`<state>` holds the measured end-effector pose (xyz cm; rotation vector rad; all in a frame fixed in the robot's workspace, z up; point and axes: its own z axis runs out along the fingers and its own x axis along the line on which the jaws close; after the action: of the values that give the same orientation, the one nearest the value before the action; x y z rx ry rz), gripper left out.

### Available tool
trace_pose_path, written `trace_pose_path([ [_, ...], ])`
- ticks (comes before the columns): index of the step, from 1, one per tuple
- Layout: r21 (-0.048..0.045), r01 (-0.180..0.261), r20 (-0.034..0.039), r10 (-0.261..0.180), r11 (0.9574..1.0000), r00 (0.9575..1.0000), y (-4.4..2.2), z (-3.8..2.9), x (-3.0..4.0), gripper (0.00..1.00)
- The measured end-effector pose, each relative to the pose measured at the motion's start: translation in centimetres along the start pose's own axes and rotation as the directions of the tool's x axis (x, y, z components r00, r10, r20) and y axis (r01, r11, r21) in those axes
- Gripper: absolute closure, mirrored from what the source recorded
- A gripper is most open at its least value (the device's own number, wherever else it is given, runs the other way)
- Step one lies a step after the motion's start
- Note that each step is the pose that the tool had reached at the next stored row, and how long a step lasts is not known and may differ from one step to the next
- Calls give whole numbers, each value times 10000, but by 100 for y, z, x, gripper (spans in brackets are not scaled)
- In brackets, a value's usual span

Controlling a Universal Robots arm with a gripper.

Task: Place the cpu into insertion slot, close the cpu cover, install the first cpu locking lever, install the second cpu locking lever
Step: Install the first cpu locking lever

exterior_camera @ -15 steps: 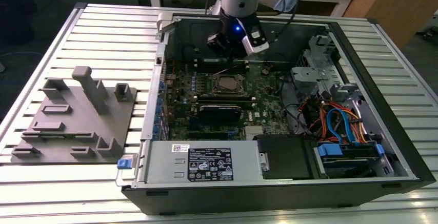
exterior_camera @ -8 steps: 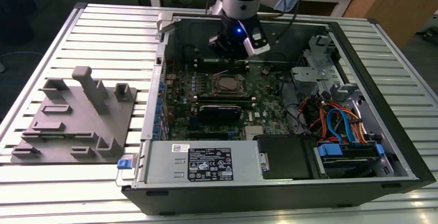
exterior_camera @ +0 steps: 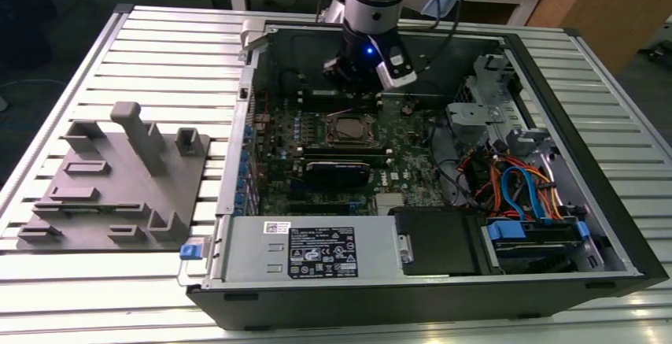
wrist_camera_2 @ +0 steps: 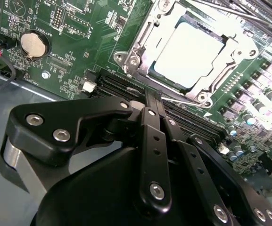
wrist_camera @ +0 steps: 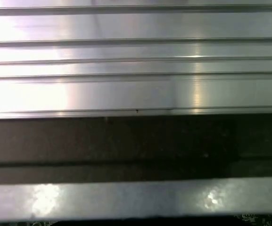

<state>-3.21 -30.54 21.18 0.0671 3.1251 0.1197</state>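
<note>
The cpu (wrist_camera_2: 187, 54) lies flat in the insertion slot (exterior_camera: 347, 130) on the green motherboard, its silver top showing through the window of the cpu cover (wrist_camera_2: 143, 35), which lies down over it. Thin wire locking levers (wrist_camera_2: 230, 70) run along the socket's sides. In the second wrist view my gripper (wrist_camera_2: 154, 101) is shut with nothing between its black fingers (wrist_camera_2: 150, 122), its tips above the memory slots (wrist_camera_2: 121, 84) just beside the socket. In the exterior view the gripper (exterior_camera: 363, 92) hangs over the board behind the socket, inside the open computer case.
The case walls (exterior_camera: 247, 123) ring the board. A black card block (exterior_camera: 336, 172) lies in front of the socket, a power supply (exterior_camera: 304, 253) at the front, and a drive cage with cables (exterior_camera: 525, 194) on the exterior view's right. A grey fixture plate (exterior_camera: 116, 179) sits on the slatted table (wrist_camera: 136, 61).
</note>
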Motion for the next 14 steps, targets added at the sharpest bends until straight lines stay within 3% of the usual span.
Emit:
trace_pose_path([
  [14,0,-3,0,3,10000,10000,-8,116,-29,89],
])
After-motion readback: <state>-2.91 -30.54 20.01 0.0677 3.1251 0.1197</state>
